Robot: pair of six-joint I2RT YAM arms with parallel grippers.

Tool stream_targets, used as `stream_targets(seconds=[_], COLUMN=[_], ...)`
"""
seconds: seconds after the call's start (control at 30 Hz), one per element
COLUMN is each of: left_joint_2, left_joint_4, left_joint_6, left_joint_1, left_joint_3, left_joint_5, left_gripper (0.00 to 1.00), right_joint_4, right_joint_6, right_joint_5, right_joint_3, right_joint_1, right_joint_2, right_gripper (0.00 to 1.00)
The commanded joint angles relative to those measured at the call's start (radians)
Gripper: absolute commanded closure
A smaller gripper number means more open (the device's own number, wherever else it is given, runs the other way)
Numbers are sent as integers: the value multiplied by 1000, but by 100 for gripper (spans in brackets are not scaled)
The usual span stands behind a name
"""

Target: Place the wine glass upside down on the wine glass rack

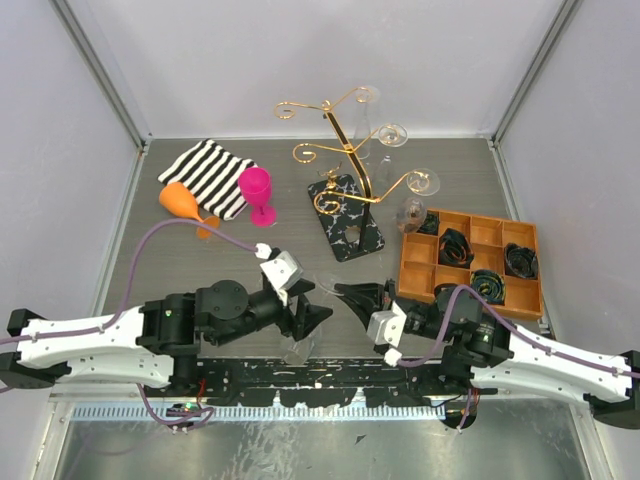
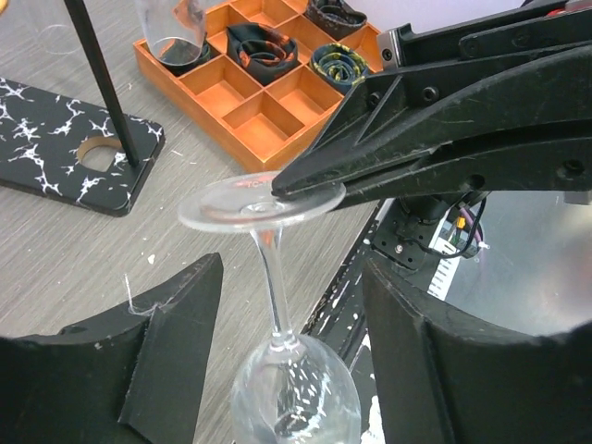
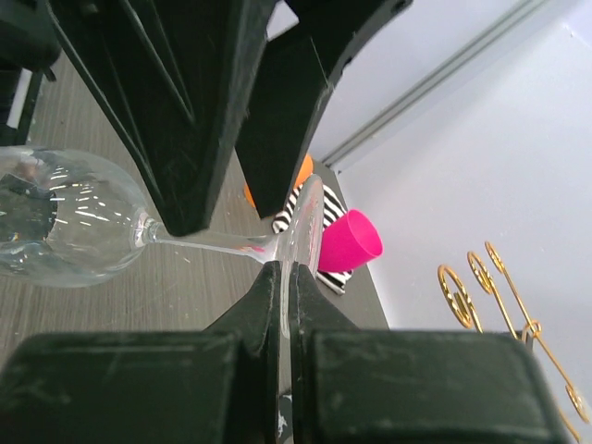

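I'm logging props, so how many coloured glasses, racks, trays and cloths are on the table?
Coloured glasses: 2, the pink glass and the orange glass
Racks: 1
Trays: 1
Cloths: 1
Total: 5

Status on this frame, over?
Right tool shut on wine glass foot. Left tool open, straddling the bowl. Rack farther back, not yet reached; orange tray beside it.

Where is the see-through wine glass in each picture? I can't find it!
Top external: wine glass low in the middle, between the two arms.
Left wrist: centre, foot up, nipped by the right pincer.
Right wrist: lying across the left half, foot in that pincer.
Shared landmark: the wine glass rack.
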Motion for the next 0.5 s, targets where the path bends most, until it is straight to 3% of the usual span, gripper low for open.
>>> stream_targets(seconds=[0.0, 0.47], left_joint_2=[30, 45], left_joint_4=[65, 120], left_joint_6=[-5, -61], left_joint_1=[0, 0], left_joint_3=[8, -20], left_joint_5=[14, 72], left_gripper=[34, 53], right_joint_4=[120, 141], right_joint_6=[-4, -45], right_joint_5=[-73, -50], right_joint_3=[48, 42], right_joint_1=[-1, -1], right_joint_2=[-35, -106], right_gripper=[99, 100])
